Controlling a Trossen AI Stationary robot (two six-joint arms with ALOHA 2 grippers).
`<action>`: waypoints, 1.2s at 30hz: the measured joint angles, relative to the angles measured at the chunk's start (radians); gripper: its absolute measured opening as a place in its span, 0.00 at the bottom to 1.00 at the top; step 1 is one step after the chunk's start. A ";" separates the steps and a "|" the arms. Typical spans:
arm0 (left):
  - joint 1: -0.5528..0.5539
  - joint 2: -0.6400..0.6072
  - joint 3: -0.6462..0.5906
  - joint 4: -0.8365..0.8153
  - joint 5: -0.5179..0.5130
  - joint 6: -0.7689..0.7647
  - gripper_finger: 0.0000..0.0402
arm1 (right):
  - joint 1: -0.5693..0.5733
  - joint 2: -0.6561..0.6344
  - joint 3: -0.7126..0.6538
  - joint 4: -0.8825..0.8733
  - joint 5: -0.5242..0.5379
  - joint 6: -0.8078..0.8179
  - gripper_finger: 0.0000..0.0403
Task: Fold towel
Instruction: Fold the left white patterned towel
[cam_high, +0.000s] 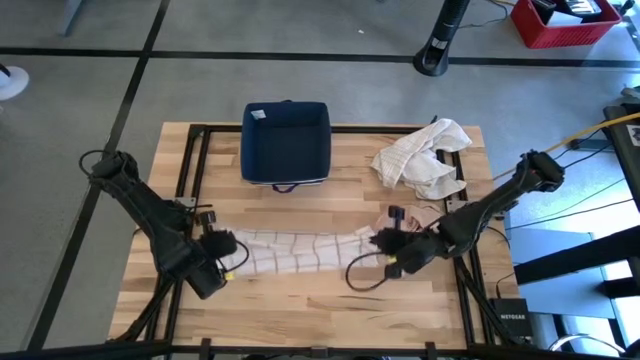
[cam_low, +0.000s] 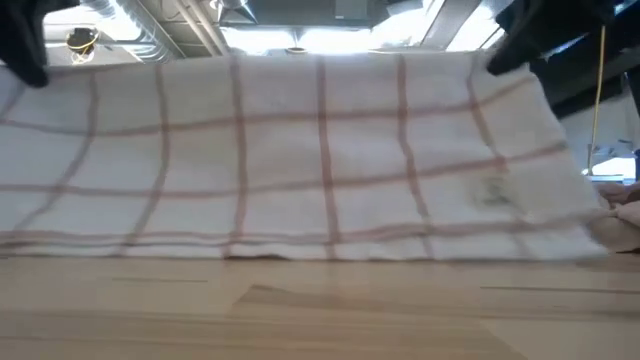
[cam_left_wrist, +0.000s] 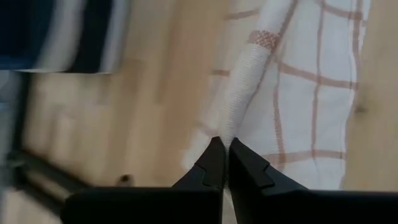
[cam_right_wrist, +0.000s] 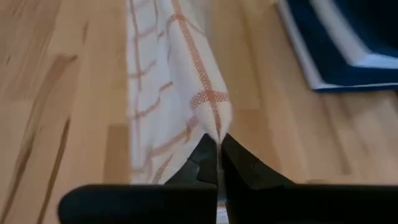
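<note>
Black pincers are both clamping the towel, one at each end. Left pincer (cam_high: 228, 262) is sitting lower left of centre in the high view, fingers pressed together on a towel corner; left wrist view is showing the fingertips (cam_left_wrist: 217, 163) meeting with the cloth edge rising from between them. Right pincer (cam_high: 385, 252) is sitting right of centre in the high view, fingers also pressed together on the opposite corner; right wrist view is showing the pincer (cam_right_wrist: 217, 149) biting a folded corner where two red lines cross.

Towel (cam_high: 295, 252), white with a thin red grid, is stretching between the two pincers as a long narrow band across the lower middle of the high view, over the wooden counter (cam_high: 300, 305). Low view is showing it hanging as a wide sheet (cam_low: 300, 150) filling the upper two thirds of the frame, top edge held up at both upper corners, bottom edge reaching the counter; whether it is resting there or just brushing it, cannot tell.

Further out: dark blue bin (cam_high: 286, 142) is sitting at upper centre of the counter, well apart from the towel. Crumpled white cloth (cam_high: 425, 155) is lying at the upper right of the counter, near the right arm. Small pale scrap of cloth (cam_high: 418, 212) is lying just above the right pincer. Black cable (cam_high: 362, 275) is looping below the right pincer. Red crate (cam_high: 562, 22) is standing on the floor, top right corner.
</note>
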 joint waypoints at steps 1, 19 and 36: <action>0.001 -0.003 0.000 -0.030 -0.025 -0.016 0.00 | -0.013 -0.013 0.000 -0.007 0.005 0.000 0.01; 0.036 0.033 -0.006 -0.099 -0.381 0.068 0.00 | -0.105 -0.045 -0.001 -0.006 0.156 -0.248 0.01; -0.186 0.316 -0.008 0.415 0.075 0.134 0.02 | 0.148 0.212 -0.138 0.164 -0.224 0.085 0.02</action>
